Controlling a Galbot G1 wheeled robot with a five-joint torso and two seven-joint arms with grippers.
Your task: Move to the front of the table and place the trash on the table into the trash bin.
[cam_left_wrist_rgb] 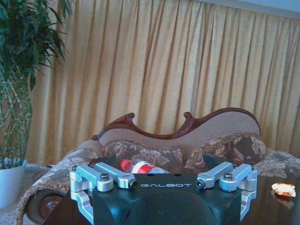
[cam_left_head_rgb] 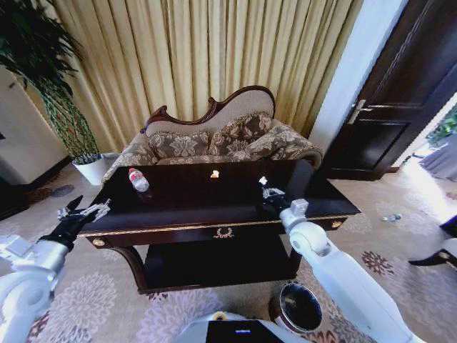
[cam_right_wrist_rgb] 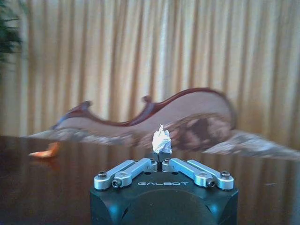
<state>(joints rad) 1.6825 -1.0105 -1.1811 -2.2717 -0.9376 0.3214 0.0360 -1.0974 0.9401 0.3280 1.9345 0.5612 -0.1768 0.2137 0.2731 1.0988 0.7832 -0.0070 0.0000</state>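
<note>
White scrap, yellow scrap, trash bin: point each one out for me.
white scrap (cam_right_wrist_rgb: 161, 140), right wrist view, middle of the crumple pinched at the fingertips.
yellow scrap (cam_left_head_rgb: 214, 174), head view, its centre, on the tabletop near the sofa side.
trash bin (cam_left_head_rgb: 278, 309), head view, outer wall by the rim, on the floor.

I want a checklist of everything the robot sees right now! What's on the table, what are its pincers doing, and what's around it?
Surface: table, dark and glossy, robot in front of it.
Job's things: white scrap pinched in the right pincer; pale yellow scrap lying near the table's back edge; trash bin on the floor, below the right arm.
Clutter: plastic bottle lying on the table's left part.
Grippers: right pincer shut on the white scrap, over the table; left pincer open, at the table's left front corner.
Cables: nothing seen.
Surroundings: sofa, curtains, potted plant, door.
</note>
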